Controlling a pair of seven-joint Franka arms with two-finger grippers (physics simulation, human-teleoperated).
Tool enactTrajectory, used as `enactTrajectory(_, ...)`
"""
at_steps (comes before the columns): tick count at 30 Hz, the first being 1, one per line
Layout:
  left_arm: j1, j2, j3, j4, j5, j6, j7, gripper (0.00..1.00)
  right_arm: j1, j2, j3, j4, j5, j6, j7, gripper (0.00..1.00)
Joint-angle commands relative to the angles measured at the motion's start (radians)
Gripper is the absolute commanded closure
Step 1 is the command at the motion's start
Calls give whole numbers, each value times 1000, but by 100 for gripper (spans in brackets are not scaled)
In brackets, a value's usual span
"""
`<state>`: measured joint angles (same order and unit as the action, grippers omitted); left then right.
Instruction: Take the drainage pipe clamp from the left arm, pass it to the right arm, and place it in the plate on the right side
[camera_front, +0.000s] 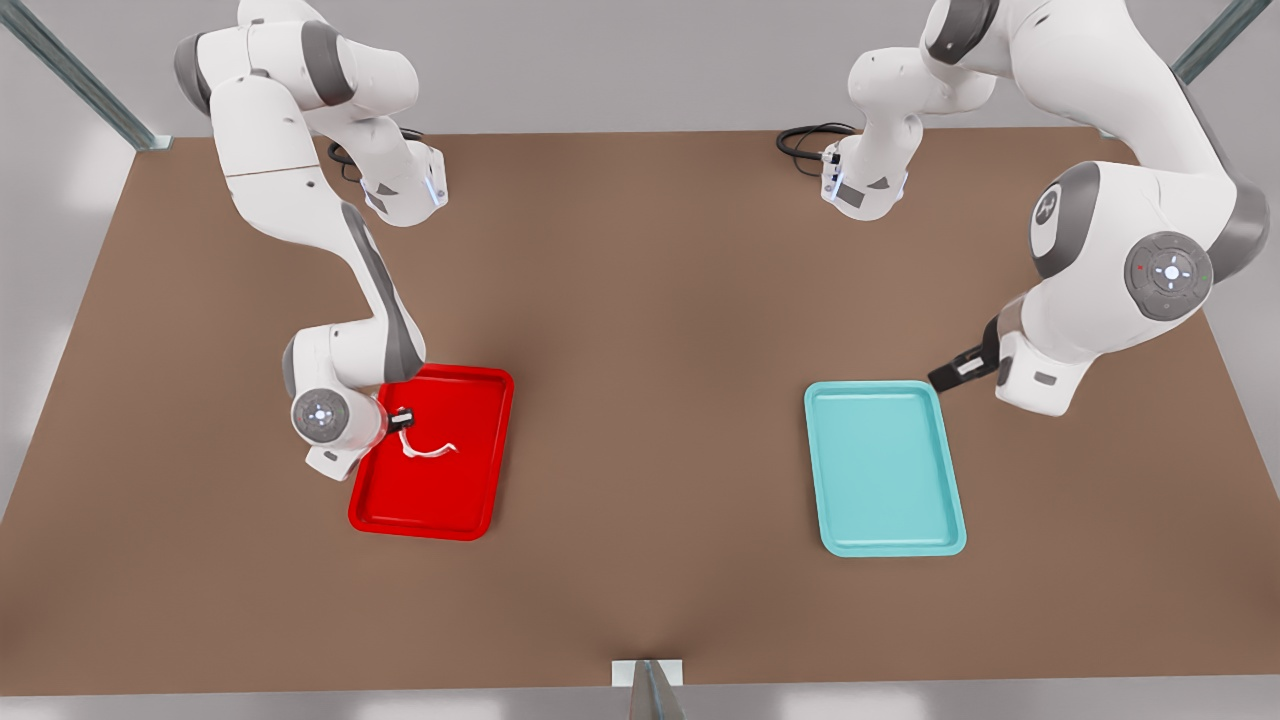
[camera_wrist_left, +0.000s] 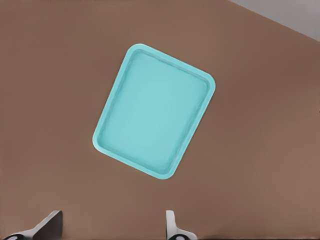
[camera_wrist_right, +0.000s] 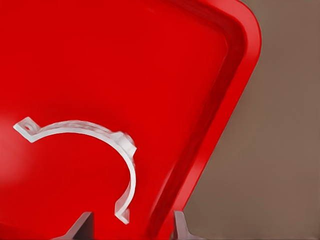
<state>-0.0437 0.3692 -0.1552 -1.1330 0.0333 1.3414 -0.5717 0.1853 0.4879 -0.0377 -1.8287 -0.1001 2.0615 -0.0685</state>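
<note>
- Both grippers stand spread, gripping nothing.
- Drainage pipe clamp lies inside the red plate, where the task wants it, apparently released.
- Right gripper hovers just over the clamp's end.
- Left gripper waits by the teal tray.

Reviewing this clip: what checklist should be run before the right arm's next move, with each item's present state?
1. Clamp lies inside the red tray: ok.
2. Right pincer open: ok.
3. Its fingers free of the clamp: cannot tell; one clamp end lies between them.
4. Left pincer open and empty: ok.
5. Left pincer well away, by the teal tray: ok.
</note>
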Motion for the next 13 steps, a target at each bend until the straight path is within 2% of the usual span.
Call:
enactTrajectory(1, -1, -1, 0, 1, 2, -18, 811, 0, 0, 0, -1, 6, 45, -20, -142, 0)
enactTrajectory(3, -1, -3, -1, 1, 2, -18, 811, 0, 0, -11, 4, 74, 50, -90, -129, 0)
enactTrajectory(5, -1, -1, -1, 1, 3, -16, 811, 0, 13, -35, 7, 348, 91, -518, 44, 0)
enactTrajectory(6, -1, -3, -1, 1, 3, -16, 811, 0, 22, -65, 4, 465, 71, -635, 116, 0)
enactTrajectory(7, -1, -1, 0, 1, 3, -16, 811, 0, 6, -86, -5, 535, 65, -673, 108, 0)
enactTrajectory(8, -1, -3, -1, 1, 2, -16, 811, 0, -66, -164, -14, 491, 146, -689, 92, 0)
enactTrajectory(10, -2, -3, -1, 1, 2, -16, 811, 0, -109, -336, -19, 381, 146, -678, 87, 0)
enactTrajectory(13, -2, -1, -1, 1, 2, -16, 811, 0, -99, -397, -18, 347, 126, -682, 102, 0)
